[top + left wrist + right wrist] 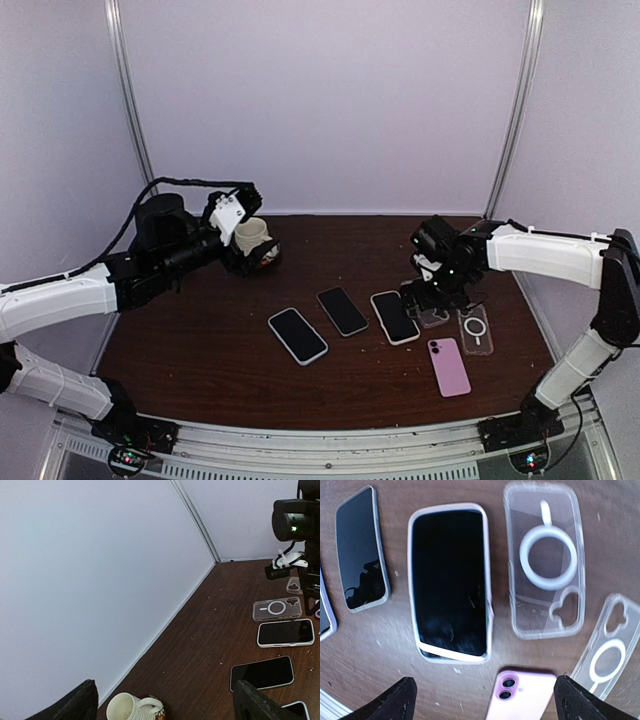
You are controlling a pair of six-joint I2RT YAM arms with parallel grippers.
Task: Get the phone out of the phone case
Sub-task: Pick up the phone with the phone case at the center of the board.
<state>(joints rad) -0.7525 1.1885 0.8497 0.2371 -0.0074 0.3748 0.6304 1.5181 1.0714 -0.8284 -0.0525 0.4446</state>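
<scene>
Clear-cased black phone (449,580) lies just ahead of the spread right hand (486,682), the nearer one, long axis pointing away.

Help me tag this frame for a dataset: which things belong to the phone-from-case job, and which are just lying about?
Job in hand:
cased phone, centred in the right wrist view
right end effector, open

Lying about:
empty clear case
second clear case
pink phone, face down
black phone
white-edged phone
mug
</scene>
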